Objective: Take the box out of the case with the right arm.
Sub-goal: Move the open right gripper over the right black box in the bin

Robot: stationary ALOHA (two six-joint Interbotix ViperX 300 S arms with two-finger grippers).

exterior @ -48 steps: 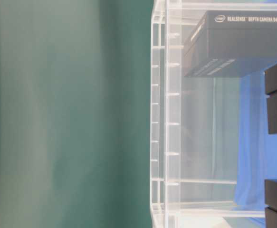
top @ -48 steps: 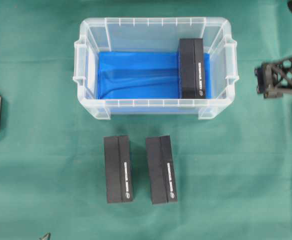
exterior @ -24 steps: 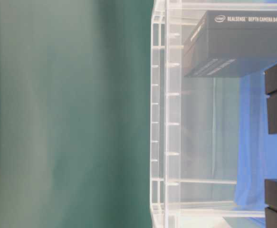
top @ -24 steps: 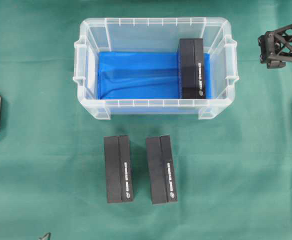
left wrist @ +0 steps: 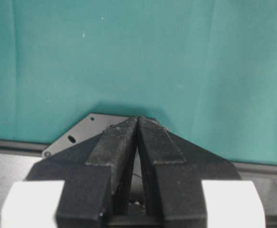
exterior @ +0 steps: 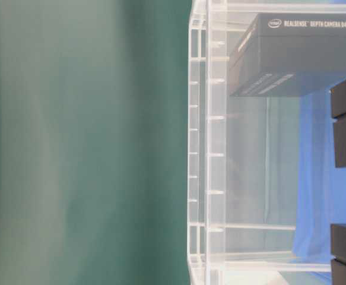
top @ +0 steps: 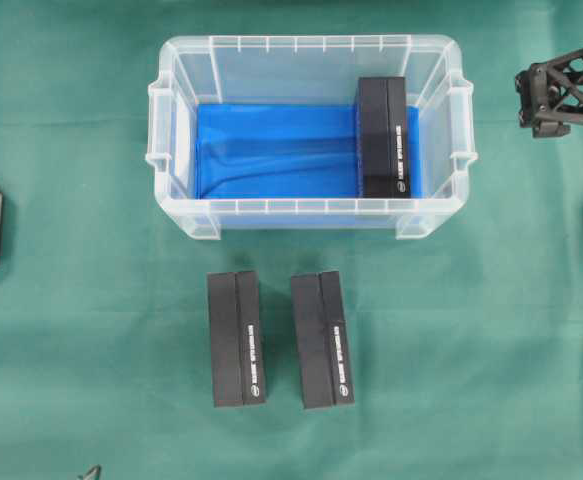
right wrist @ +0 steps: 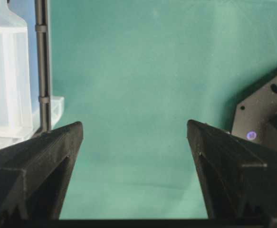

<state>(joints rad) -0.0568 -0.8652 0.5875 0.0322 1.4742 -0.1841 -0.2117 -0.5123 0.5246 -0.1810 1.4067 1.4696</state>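
since a second ago the right gripper [top: 531,100] has swung from beside the case's right handle up toward the case's far right corner; nothing else has shifted. its fingers [right wrist: 38,156] stand wide apart with only green cloth [right wrist: 138,95] between them, holding nothing. it sits outside the case [top: 311,50], near its right wall but not over it.

left gripper [left wrist: 137,124]: fingers pressed together, empty, parked over cloth well away from the case.

box [top: 384,137]: stands on its long narrow side on the blue lining at the case's right end, long side running along the right wall and close to it, label strip on top. two matching boxes [top: 237,338] stand on the cloth in front of the case, outside it.

handling, judged: a rigid cardboard retail box, probably light, smooth matte faces, corners that could dent under a hard squeeze. best hold looks to be across the narrow width near mid-length, from above. the gap on the wall side is slim, so one finger has to slip between box and wall; a wide-open approach may catch the rim. lift straight up before moving out.
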